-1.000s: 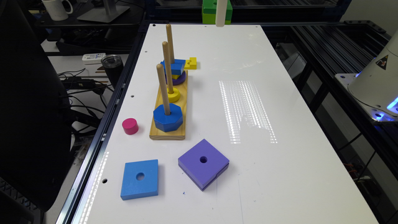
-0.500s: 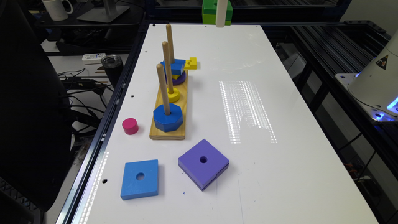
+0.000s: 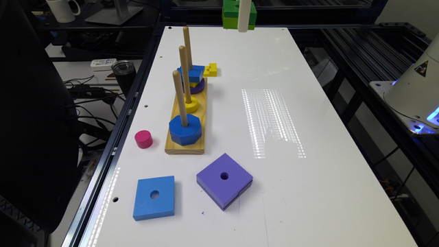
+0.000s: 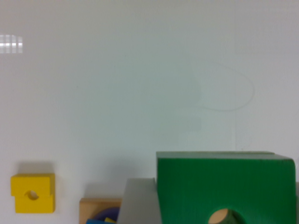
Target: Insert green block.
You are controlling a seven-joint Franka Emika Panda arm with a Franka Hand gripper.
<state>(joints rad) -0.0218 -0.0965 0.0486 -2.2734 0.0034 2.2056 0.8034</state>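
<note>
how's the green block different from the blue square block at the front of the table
The green block is held up off the table at the gripper; the blue square block lies flat on the table. The green block has two layers, dark green over lime, while the blue one is a single colour. The green block looks smaller. Both are square with a round centre hole.

Green block (image 3: 236, 13) up in air at top edge of exterior view, high above far end of table. Two layers: dark green on top, lighter lime-green beneath, notch cut in upper edge. Held roughly level, white bar crossing its front. In wrist view, green block (image 4: 224, 182) close and large, dark green face flat toward camera, round centre hole at lower edge.
</note>
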